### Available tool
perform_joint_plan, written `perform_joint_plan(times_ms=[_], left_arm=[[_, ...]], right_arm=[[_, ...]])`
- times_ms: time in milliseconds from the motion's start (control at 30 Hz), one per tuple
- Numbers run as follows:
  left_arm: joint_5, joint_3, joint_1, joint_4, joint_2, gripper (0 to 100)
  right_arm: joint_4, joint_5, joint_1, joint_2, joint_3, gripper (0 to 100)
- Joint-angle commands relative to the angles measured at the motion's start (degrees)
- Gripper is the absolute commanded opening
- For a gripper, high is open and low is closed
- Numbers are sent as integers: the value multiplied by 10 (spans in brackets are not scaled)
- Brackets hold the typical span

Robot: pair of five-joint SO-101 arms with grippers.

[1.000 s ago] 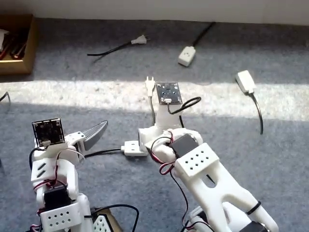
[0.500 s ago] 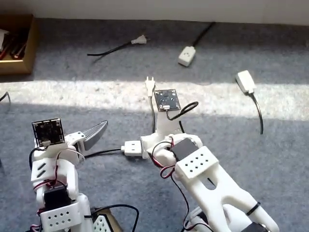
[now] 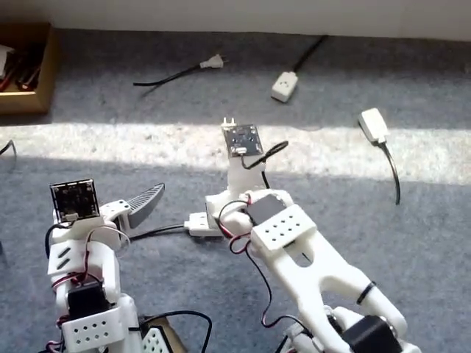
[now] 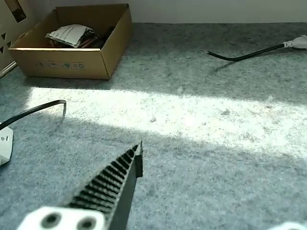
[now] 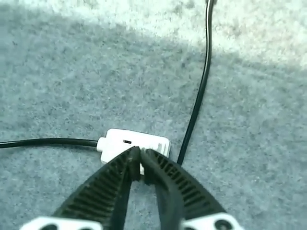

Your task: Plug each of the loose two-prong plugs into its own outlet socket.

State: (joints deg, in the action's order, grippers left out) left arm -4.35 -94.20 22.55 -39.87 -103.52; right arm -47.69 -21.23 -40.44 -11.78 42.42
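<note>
My right gripper is shut on nothing just above a white outlet socket lying on the grey carpet; from above this socket lies just under that arm's wrist. A black cord runs past it up to a white two-prong plug in the sunlit strip. A second plug with its cord lies farther back, also seen as the plug in the left wrist view. Two more sockets lie at the back right. My left gripper stands open over bare carpet, holding nothing.
A cardboard box of odds and ends stands at the back left, the same box in the left wrist view. Another white socket with a black cord lies near the left arm. Carpet between the arms and the wall is open.
The right arm has lowered its gripper a little, and the socket under its gripper has stayed in place. The left arm has stayed put.
</note>
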Motion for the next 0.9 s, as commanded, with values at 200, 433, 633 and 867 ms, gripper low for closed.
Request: perform_joint_plan(times_ms=[200,433,633,867], left_arm=[[3,5,5,7,-6,536],[2,5,5,7,-6,536],[2,5,5,7,-6,536],[2,5,5,7,-6,536]], right_arm=[[-27,3,-9,-20,36,5],[-27,44,-9,-98,87,6],[-28,71,-7,-106,97,54],[-77,76,-10,-110,50,391]])
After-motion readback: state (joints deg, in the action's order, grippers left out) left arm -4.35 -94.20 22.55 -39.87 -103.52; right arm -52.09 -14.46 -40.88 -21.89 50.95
